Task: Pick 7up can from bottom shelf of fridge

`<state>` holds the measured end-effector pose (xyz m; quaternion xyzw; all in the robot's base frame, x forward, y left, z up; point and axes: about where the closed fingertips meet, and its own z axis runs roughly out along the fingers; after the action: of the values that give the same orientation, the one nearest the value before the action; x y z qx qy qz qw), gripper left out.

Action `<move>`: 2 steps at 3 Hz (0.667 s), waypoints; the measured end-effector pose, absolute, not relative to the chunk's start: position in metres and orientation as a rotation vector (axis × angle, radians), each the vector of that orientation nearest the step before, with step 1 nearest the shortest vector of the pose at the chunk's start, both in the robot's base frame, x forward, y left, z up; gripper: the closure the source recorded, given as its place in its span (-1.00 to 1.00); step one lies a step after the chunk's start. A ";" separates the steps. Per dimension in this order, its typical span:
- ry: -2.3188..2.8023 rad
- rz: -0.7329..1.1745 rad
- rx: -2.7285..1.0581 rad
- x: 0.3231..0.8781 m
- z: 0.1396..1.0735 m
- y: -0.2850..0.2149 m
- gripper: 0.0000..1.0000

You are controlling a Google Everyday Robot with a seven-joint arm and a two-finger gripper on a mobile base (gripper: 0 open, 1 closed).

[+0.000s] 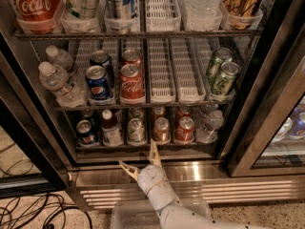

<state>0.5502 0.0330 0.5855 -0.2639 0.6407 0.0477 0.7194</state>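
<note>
The 7up can (136,130), pale green and white with a silver top, stands at the front of the bottom shelf (143,150) of the fridge (238,142), third lane from the left. My gripper (141,160) is open and empty just below and in front of the shelf's steel lip. One finger (154,152) points up toward the gap between the 7up can and the reddish can (161,130) to its right. The other finger (127,168) splays left. It touches no can.
On the bottom shelf stand a Pepsi can (86,132), a small bottle (111,128), a red cola can (184,129) and a water bottle (209,125). The middle shelf holds Pepsi, Coca-Cola, green cans and water bottles. The open black door frame (28,151) is at left. Cables lie on the floor.
</note>
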 end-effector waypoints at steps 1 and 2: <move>1.392 0.093 -0.563 0.556 0.590 0.033 -0.48; 1.375 0.077 -0.544 0.563 0.592 0.033 -0.48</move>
<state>0.5626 0.0325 0.5922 -0.2479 0.6266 0.0352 0.7381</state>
